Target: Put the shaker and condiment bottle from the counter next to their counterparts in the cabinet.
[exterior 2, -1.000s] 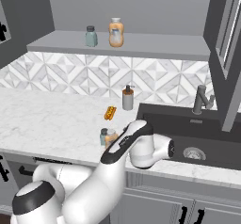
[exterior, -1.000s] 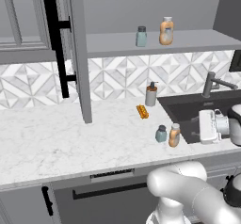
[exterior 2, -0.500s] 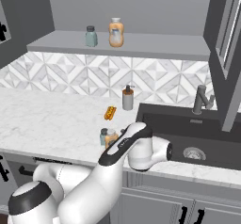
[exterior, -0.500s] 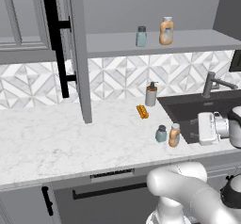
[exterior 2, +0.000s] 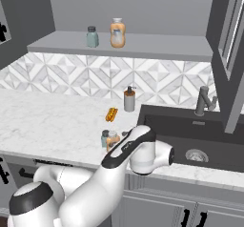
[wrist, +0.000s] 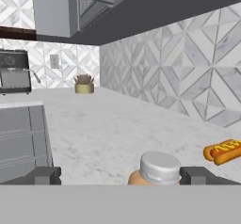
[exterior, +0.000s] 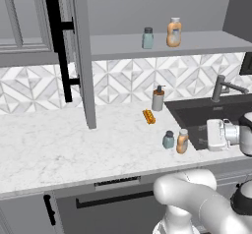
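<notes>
In the hand view the tool [wrist: 120,176] is seen spread wide, the condiment bottle's [wrist: 157,169] cap between its tips, ungripped. In the left base view the bottle is shown beside the shaker [exterior: 169,140] on the counter [exterior: 74,149].

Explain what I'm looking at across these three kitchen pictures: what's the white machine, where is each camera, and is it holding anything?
It is a white robot arm on a driving base. Two cameras sit behind it, left and right; the third rides on its hand. On the counter near the sink stand a shaker and a condiment bottle, with a pump dispenser and a hot dog behind. Matching jars stand on the cabinet shelf. The gripper is open, holding nothing, its fingertips either side of the bottle's cap.
</notes>
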Motion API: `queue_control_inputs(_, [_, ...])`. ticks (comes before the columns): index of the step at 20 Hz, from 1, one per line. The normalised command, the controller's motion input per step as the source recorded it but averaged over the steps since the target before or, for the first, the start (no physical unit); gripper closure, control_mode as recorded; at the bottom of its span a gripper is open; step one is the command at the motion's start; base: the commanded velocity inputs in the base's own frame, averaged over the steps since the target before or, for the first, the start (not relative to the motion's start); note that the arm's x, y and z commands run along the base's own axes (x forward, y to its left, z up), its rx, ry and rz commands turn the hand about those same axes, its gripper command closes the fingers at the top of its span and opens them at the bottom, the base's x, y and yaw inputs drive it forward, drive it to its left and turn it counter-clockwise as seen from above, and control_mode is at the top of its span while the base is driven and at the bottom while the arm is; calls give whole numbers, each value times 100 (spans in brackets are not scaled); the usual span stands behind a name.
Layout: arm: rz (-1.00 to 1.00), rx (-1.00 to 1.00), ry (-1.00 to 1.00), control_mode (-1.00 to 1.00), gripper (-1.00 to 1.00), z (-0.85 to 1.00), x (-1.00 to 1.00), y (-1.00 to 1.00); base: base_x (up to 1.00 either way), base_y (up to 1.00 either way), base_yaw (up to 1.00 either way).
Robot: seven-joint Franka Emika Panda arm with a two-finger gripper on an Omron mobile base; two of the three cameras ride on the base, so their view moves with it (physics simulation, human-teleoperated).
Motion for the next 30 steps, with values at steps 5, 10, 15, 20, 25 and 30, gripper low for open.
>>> queue_control_inputs(5, [0,0,0,-100,-100,0,3,1,0,0,0])
queue_control_inputs(10, [-5,0,0,-100,-100,0,4,7,0,0,0])
queue_control_inputs(15, [-14,0,0,-100,-100,0,14,5,0,0,0])
queue_control_inputs(20, [-11,0,0,-100,-100,-6,6,13,0,0,0])
queue_control_inputs(25, [-3,0,0,-100,-100,-22,-3,21,0,0,0])
queue_control_inputs(30, [-3,0,0,-100,-100,-5,1,7,0,0,0])
